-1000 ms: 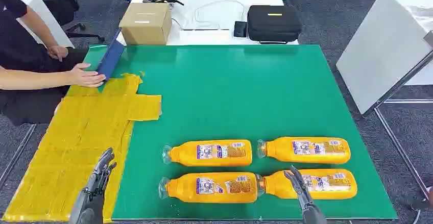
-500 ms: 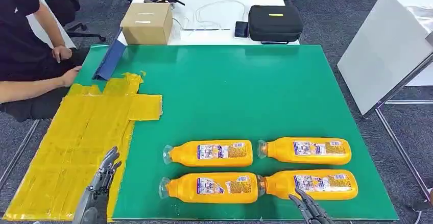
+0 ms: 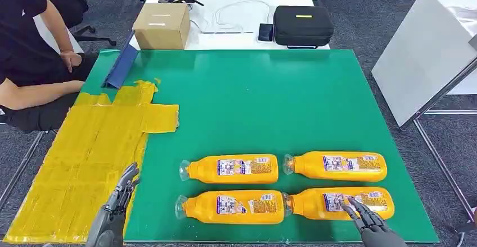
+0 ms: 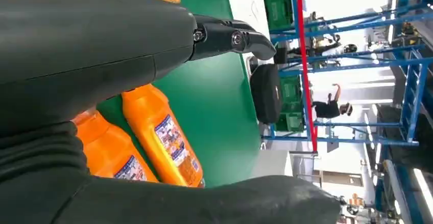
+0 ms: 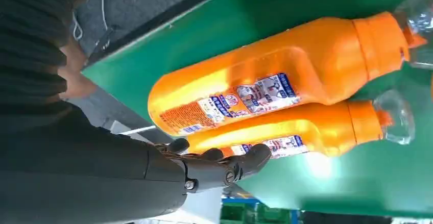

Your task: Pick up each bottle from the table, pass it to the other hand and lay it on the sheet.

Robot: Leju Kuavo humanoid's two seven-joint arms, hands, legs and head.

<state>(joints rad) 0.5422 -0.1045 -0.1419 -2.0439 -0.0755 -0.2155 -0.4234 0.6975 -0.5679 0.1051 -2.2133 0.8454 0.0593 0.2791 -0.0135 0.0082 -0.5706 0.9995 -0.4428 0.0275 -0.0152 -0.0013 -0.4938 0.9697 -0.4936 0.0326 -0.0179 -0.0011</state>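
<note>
1. Head view: four orange bottles are lying on their sides on the green table (image 3: pixel 253 100), two rows of two, clear caps pointing toward the yellow sheet (image 3: pixel 84 162).
   - Near-right bottle (image 3: pixel 340 203) is lying just under the right hand (image 3: pixel 368 220); fingers apart, reaching over its base end, holding nothing. Contact cannot be told from here.
   - Near-left bottle (image 3: pixel 233 206) is lying cap to base with it, apparently touching.
   - Far-left bottle (image 3: pixel 233 169) and far-right bottle (image 3: pixel 337 166) are lying a little apart behind.
   - Left hand (image 3: pixel 118 199) is hovering at the sheet's edge, fingers apart, empty.
   - A person (image 3: pixel 31 61) is sitting at the far left, well apart from the bottles.
2. Left wrist view: left hand (image 4: pixel 153 40) is holding nothing, a dark finger extended; two bottles are lying beyond it on the green.
3. Right wrist view: right hand (image 5: pixel 214 170) is spread with fingertips (image 5: pixel 255 157) against or just over the near-right bottle (image 5: pixel 296 132); no closed grip visible. The far-right bottle (image 5: pixel 265 76) is lying beside it.
4. Handling judgement:
   - Bottles are looking full, so probably fairly heavy; walls are looking smooth, glossy plastic, likely slippery and slightly yielding.
   - Round body is likely rolling if nudged sideways.
   - Best hold: around the labelled mid-body, near the balance point, leaving the neck end free for the left hand at handover.
   - Clear cap is looking thin; avoiding it.
</note>
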